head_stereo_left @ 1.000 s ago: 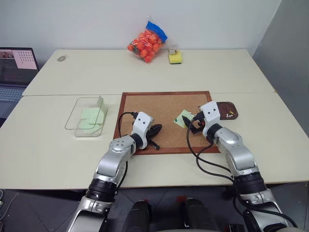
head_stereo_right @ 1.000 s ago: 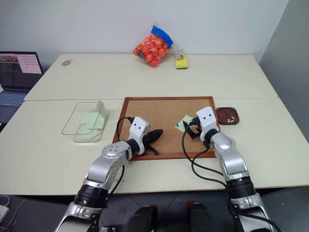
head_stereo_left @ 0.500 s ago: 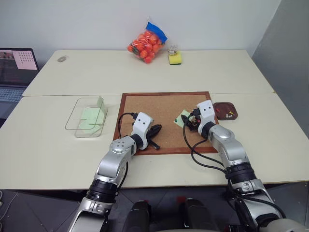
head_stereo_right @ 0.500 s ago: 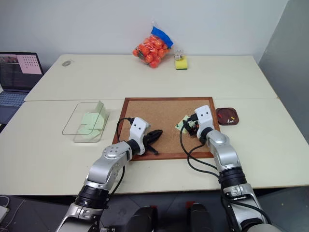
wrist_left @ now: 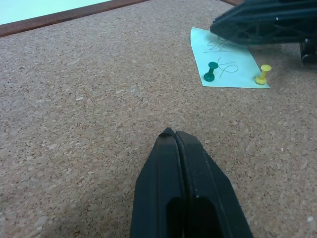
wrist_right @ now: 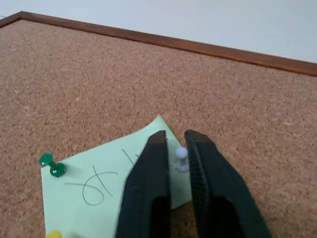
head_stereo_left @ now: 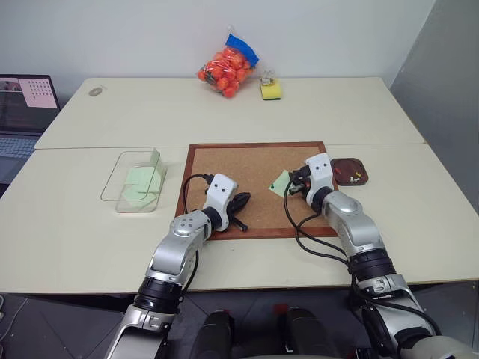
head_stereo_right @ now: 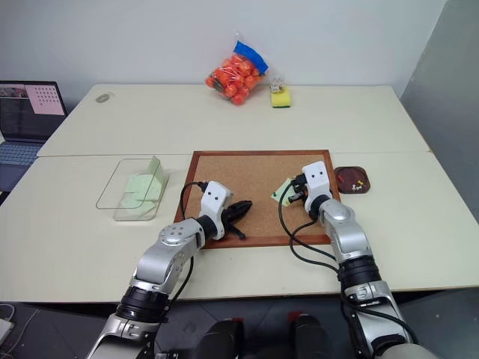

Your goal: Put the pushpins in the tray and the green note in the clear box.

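A pale green note [wrist_right: 99,198] lies on the corkboard [head_stereo_left: 224,161], held by a dark green pushpin [wrist_right: 52,166], a yellow pushpin [wrist_left: 263,73] and a whitish pushpin [wrist_right: 181,154]. My right gripper [wrist_right: 173,136] sits low over the note's far corner, closing on the whitish pushpin's head. My left gripper [wrist_left: 173,133] is shut with nothing in it, resting over bare cork left of the note. The small brown tray [head_stereo_left: 338,164] lies just right of the board with a few pins inside. The clear box [head_stereo_left: 112,183] stands left of the board with green paper in it.
A bag of orange balls [head_stereo_left: 227,66] and a yellow-green sponge [head_stereo_left: 271,90] sit at the table's far side. A laptop [head_stereo_left: 22,105] is at the far left. The corkboard's wooden frame [head_stereo_left: 254,145] borders the work area.
My right gripper's fingers have gone from wide open to nearly shut around the whitish pushpin, and the hand has edged forward over the note. The left arm has not moved.
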Action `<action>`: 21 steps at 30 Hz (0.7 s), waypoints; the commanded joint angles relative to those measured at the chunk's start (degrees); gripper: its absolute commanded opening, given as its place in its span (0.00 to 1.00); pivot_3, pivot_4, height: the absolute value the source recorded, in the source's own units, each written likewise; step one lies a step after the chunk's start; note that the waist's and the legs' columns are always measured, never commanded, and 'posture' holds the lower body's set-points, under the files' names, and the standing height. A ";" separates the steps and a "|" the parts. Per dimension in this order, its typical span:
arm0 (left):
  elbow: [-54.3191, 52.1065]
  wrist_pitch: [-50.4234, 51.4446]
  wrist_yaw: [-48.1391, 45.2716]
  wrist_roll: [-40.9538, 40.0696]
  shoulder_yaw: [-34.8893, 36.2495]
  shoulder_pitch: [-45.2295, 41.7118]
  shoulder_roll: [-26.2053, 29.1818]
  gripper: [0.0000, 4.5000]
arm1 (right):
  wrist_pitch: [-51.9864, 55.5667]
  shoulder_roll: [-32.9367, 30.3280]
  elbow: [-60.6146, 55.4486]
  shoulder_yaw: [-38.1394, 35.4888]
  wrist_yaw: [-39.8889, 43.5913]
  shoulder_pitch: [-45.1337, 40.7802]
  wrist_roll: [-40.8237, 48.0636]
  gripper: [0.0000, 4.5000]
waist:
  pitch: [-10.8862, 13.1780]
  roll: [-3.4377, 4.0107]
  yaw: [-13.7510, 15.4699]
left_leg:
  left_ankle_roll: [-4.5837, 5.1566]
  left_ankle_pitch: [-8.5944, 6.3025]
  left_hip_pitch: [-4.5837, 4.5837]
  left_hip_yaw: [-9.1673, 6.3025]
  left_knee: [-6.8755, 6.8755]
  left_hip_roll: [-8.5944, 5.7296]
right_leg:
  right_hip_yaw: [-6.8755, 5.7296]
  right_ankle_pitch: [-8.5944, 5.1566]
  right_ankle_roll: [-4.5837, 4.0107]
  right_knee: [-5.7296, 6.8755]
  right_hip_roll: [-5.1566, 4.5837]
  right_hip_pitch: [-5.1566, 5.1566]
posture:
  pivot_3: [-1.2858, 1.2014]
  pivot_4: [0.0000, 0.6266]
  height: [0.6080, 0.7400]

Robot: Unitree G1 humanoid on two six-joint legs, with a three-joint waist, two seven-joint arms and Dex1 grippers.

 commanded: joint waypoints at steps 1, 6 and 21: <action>0.28 0.86 0.22 0.48 -0.31 0.15 -0.04 0.00 | -1.85 0.16 -0.67 -1.08 -0.19 -1.43 0.25 0.02 | 0.00 0.00 0.00 | 0.00 0.00 0.00 0.00 0.00 0.00 | 0.00 0.00 0.00 0.00 0.00 0.00 | 0.52 0.24 1.00; 0.22 0.93 0.40 0.53 -0.26 0.19 -0.08 0.00 | -1.65 -0.17 -0.12 -0.69 -0.34 -1.50 -0.37 0.02 | 0.00 0.00 0.00 | 0.00 0.00 -0.01 0.00 0.00 0.00 | 0.00 -0.01 0.02 -0.01 0.00 0.00 | 0.52 0.24 1.00; 0.63 1.46 0.71 0.27 -0.25 -0.40 -0.29 0.00 | -5.92 -0.88 -4.35 -0.67 1.95 -0.69 0.12 0.02 | 0.01 0.01 0.00 | 0.00 0.00 -0.05 -0.03 -0.03 0.00 | -0.03 -0.02 0.04 -0.06 0.00 -0.03 | 0.52 0.24 1.00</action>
